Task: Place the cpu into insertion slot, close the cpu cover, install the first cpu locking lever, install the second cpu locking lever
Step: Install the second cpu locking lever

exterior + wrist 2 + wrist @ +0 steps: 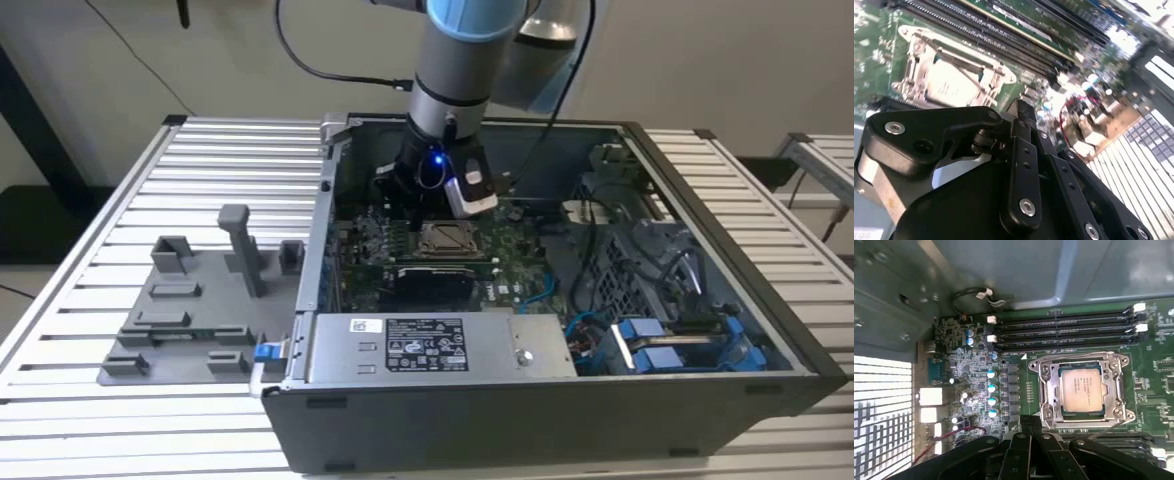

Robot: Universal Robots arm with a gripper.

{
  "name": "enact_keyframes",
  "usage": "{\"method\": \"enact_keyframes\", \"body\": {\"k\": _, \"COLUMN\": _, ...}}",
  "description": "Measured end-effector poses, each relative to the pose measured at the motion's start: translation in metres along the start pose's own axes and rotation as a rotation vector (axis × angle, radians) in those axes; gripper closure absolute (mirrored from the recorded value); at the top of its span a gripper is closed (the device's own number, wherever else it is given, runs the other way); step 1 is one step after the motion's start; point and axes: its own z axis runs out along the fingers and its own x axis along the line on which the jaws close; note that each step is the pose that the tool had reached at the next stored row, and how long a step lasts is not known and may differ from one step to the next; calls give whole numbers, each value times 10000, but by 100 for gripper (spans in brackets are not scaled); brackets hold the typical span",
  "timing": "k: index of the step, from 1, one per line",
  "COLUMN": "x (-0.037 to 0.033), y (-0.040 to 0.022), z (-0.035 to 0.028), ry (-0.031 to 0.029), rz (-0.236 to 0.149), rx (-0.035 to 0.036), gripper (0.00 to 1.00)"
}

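Inside an open computer case (534,400) on a slatted worktop (107,200): one cpu (1081,388) seated in its socket, one cover (1046,385) closed around it. Levers' state unclear. End effector (1030,424) empty just beside the socket, fingers seemingly together.

Silver-grey arm (447,90), blue joint, black claw (1029,425)

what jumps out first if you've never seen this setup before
The open computer case on the slatted table, with the robot arm reaching down into it. Under the gripper lies the cpu, seated in its socket with the cpu cover closed around it.
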Motion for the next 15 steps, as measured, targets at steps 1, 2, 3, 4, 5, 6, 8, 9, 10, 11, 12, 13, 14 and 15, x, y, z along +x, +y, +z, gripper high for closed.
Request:
{"method": "enact_keyframes", "body": {"k": 1, "x": 4, "y": 5, "z": -35, "ry": 1, "rz": -1, "rx": 0, "gripper": 89}}
{"method": "enact_keyframes", "body": {"k": 2, "x": -1, "y": 5, "z": -49, "ry": 1, "rz": -3, "rx": -1, "gripper": 89}}
{"method": "enact_keyframes", "body": {"k": 3, "x": -12, "y": 2, "z": -60, "ry": 1, "rz": -1, "rx": -2, "gripper": 89}}
{"method": "enact_keyframes", "body": {"k": 4, "x": -26, "y": -2, "z": -72, "ry": 3, "rz": 0, "rx": -2, "gripper": 89}}
{"method": "enact_keyframes", "body": {"k": 5, "x": -41, "y": -5, "z": -85, "ry": 5, "rz": 0, "rx": 0, "gripper": 89}}
{"method": "enact_keyframes", "body": {"k": 6, "x": -52, "y": -7, "z": -97, "ry": 8, "rz": 1, "rx": 0, "gripper": 89}}
{"method": "enact_keyframes", "body": {"k": 8, "x": -70, "y": -5, "z": -131, "ry": 7, "rz": 0, "rx": -1, "gripper": 89}}
{"method": "enact_keyframes", "body": {"k": 9, "x": -76, "y": -4, "z": -151, "ry": 8, "rz": 1, "rx": -1, "gripper": 89}}
{"method": "enact_keyframes", "body": {"k": 10, "x": -82, "y": -4, "z": -172, "ry": 7, "rz": 1, "rx": -1, "gripper": 89}}
{"method": "enact_keyframes", "body": {"k": 11, "x": -85, "y": -9, "z": -188, "ry": 7, "rz": 1, "rx": -1, "gripper": 89}}
{"method": "enact_keyframes", "body": {"k": 12, "x": -90, "y": -20, "z": -199, "ry": 7, "rz": 0, "rx": -2, "gripper": 89}}
{"method": "enact_keyframes", "body": {"k": 13, "x": -94, "y": -35, "z": -207, "ry": 10, "rz": 1, "rx": -1, "gripper": 89}}
{"method": "enact_keyframes", "body": {"k": 14, "x": -100, "y": -53, "z": -212, "ry": 12, "rz": 1, "rx": 0, "gripper": 89}}
{"method": "enact_keyframes", "body": {"k": 15, "x": -112, "y": -67, "z": -215, "ry": 16, "rz": 2, "rx": 0, "gripper": 89}}
